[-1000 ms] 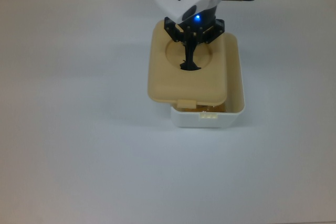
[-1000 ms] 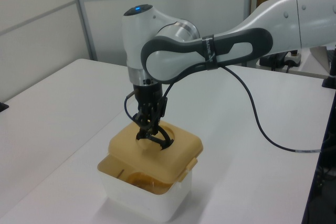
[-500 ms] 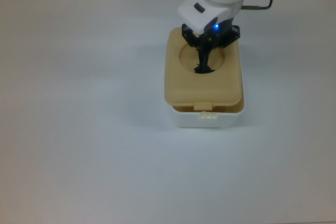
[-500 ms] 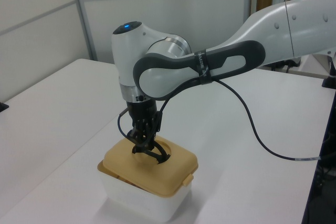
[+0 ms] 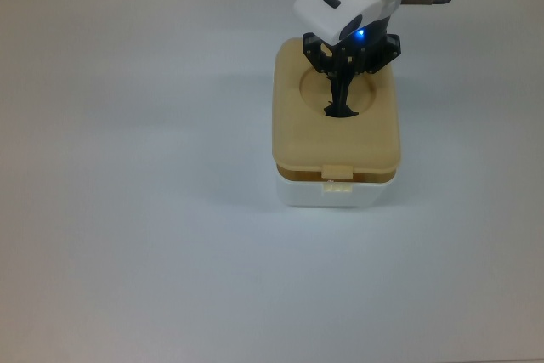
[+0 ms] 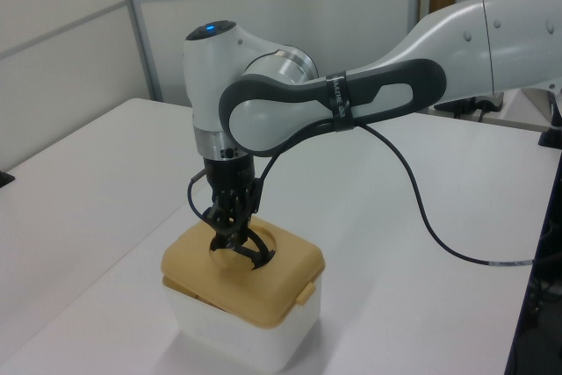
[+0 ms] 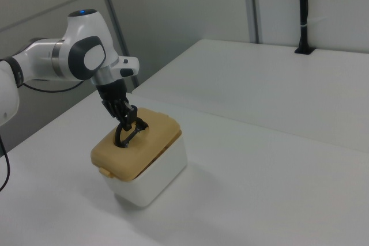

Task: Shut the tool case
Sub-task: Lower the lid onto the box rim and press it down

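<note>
The tan lid (image 5: 336, 129) is held just above the white tub (image 5: 336, 194) of the tool case, covering almost all of the opening. In the top view the case is standing a little toward three o'clock of the table's middle, with the lid's small front tab (image 5: 337, 172) pointing toward six o'clock and lying over the tub's own tab. In the left view the lid (image 6: 241, 270) is hanging slightly above the tub (image 6: 241, 331) along the near edge, with a thin dark line showing between the two, so the lid is not visibly pressed flush there. In the right view the lid (image 7: 135, 142) is overhanging the tub's rim (image 7: 151, 180) at the corner toward eight o'clock.

The gripper (image 5: 342, 106) is reaching down into the lid's round recess (image 5: 340, 91) from the twelve o'clock side of the top view, and its fingers are clenched around the black handle (image 5: 341, 111) standing in that recess. The left view is showing the gripper (image 6: 235, 248) coming down almost vertically, with the handle (image 6: 250, 254) curving out below the fingertips. In the right view the gripper (image 7: 128, 128) is tilting a little, and the arm's white wrist (image 7: 86, 56) is hanging above the case toward ten o'clock.

The white table (image 5: 127, 210) is spreading around the case. A black cable (image 6: 421, 208) is trailing from the arm across the table in the left view.
</note>
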